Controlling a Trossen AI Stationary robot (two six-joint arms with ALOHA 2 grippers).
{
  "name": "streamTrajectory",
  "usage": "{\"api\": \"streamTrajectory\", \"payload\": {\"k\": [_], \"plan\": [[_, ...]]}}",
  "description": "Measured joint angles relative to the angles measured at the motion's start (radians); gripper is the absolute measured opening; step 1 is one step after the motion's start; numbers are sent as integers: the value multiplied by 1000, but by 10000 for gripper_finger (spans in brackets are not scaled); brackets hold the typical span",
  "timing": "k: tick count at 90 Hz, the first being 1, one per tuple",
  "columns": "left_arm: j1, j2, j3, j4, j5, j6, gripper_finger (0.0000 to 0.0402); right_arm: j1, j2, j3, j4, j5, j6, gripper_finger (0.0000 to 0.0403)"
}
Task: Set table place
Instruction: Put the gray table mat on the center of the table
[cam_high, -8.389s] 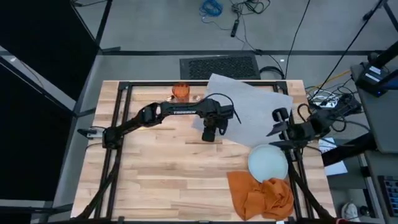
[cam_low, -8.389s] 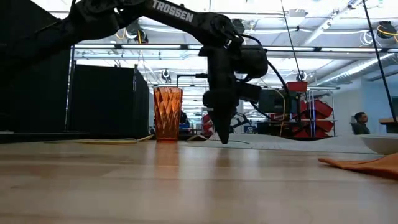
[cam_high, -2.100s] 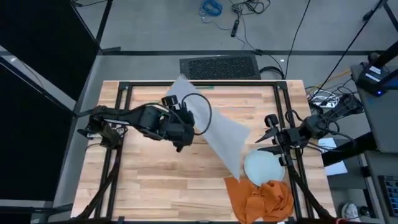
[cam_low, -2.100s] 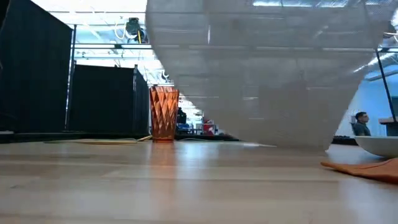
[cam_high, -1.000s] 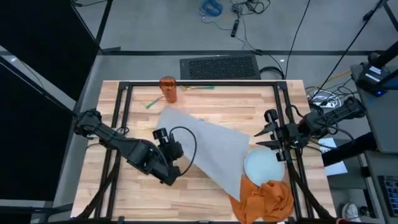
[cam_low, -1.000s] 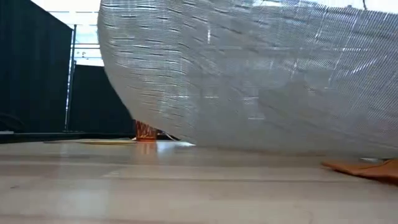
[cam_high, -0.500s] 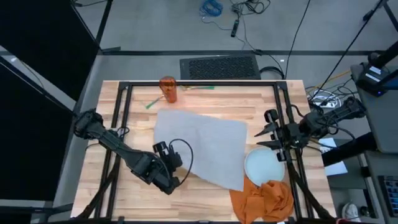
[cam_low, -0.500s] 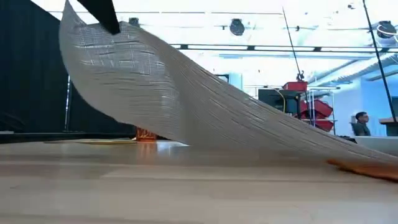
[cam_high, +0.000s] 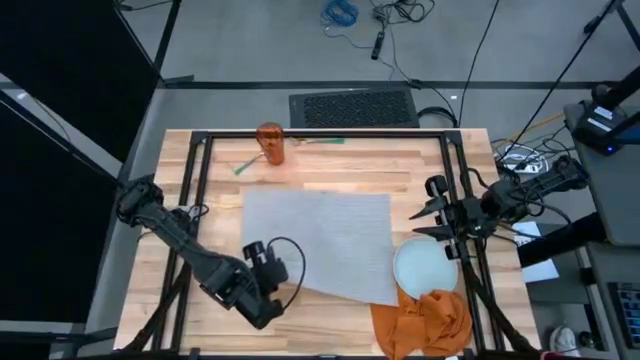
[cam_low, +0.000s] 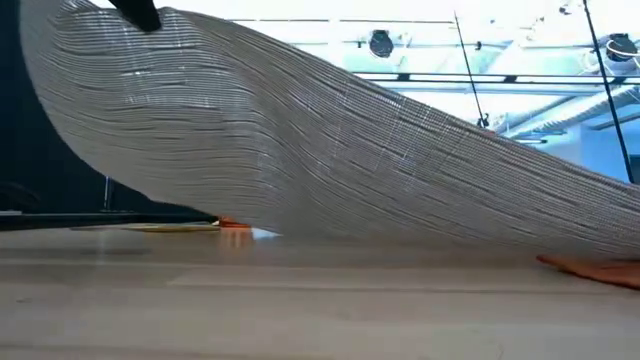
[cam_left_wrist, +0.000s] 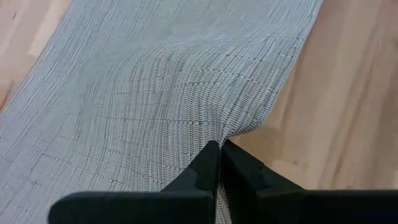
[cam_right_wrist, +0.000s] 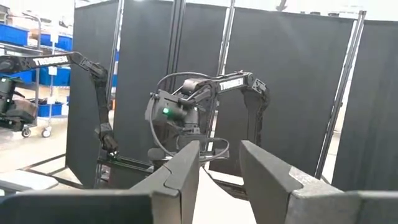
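The grey woven placemat (cam_high: 325, 240) lies spread over the middle of the wooden table (cam_high: 330, 175). Its near left corner is raised, and its far and right parts rest on the table. My left gripper (cam_high: 266, 274) is shut on that raised corner. In the low view the placemat (cam_low: 330, 150) slopes down from the left gripper (cam_low: 135, 12) toward the right. My right gripper (cam_high: 440, 215) waits open at the table's right edge, above the round pale plate (cam_high: 428, 268), with nothing between its fingers (cam_right_wrist: 180, 171). My left gripper pinches the placemat's edge at its near left corner (cam_left_wrist: 214, 135) between its two fingers, one layer. The fingers (cam_left_wrist: 205, 165) come slanting down from the near left. The corner is held above the table; the weave puckers beside the fingertips, and the rest sags down to the tabletop.
An orange faceted glass (cam_high: 270, 143) stands at the far edge, with a thin green thing (cam_high: 245, 166) lying beside it. A crumpled orange napkin (cam_high: 420, 318) lies at the near right, below the plate. Bare wood shows along the near left (cam_high: 180, 320).
My left gripper has drawn the placemat toward the table's near edge and sunk lower. The placemat has turned until its far edge runs along the table, and it has spread flatter; its right side has come down while the held corner stays up.
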Motion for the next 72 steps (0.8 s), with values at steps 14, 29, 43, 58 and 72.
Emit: {"api": "streamTrajectory", "payload": {"k": [14, 29, 43, 58, 72], "plan": [[-13, 0, -58, 19, 35, -25, 0, 0, 0, 0, 7, 0, 0, 102], [-13, 1, -138, 140, 77, -17, 0, 0, 0, 0, 7, 2, 0, 102], [-12, 1, -149, 186, 76, 7, 3, 0, 0, 0, -2, 3, 12, 102], [-15, 1, -149, 188, 77, 2, 33, 0, 0, 0, -34, 3, 39, 102], [-21, 1, -149, 225, 88, 0, 73, 0, 0, 0, -39, 2, 49, 102]]}}
